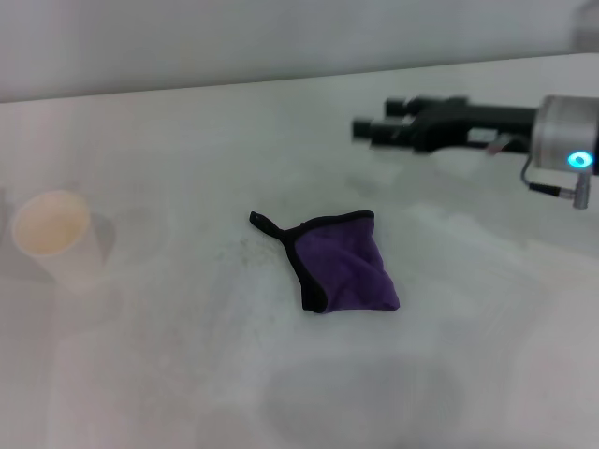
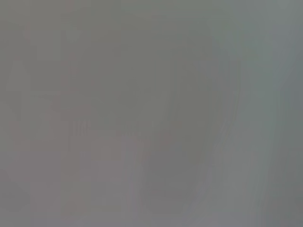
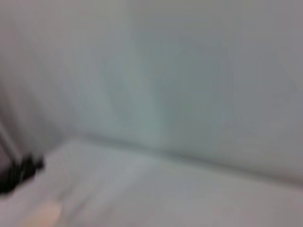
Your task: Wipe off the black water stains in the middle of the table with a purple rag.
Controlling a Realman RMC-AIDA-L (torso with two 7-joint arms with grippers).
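The purple rag (image 1: 346,265) lies crumpled on the white table (image 1: 187,374) near its middle, black edging showing and its small loop (image 1: 263,222) pointing left. The black water stains do not show in any view; only faint grey specks lie just left of the rag. My right gripper (image 1: 379,118) hovers above the table, up and to the right of the rag and well apart from it, pointing left. Its black fingers (image 1: 367,129) stand open with nothing between them. The left gripper is out of view, and the left wrist view shows only a plain grey surface.
A pale paper cup (image 1: 56,236) stands at the table's left side; it also shows low in the right wrist view as a pale cup (image 3: 45,215). A grey wall (image 1: 281,37) runs behind the table's far edge.
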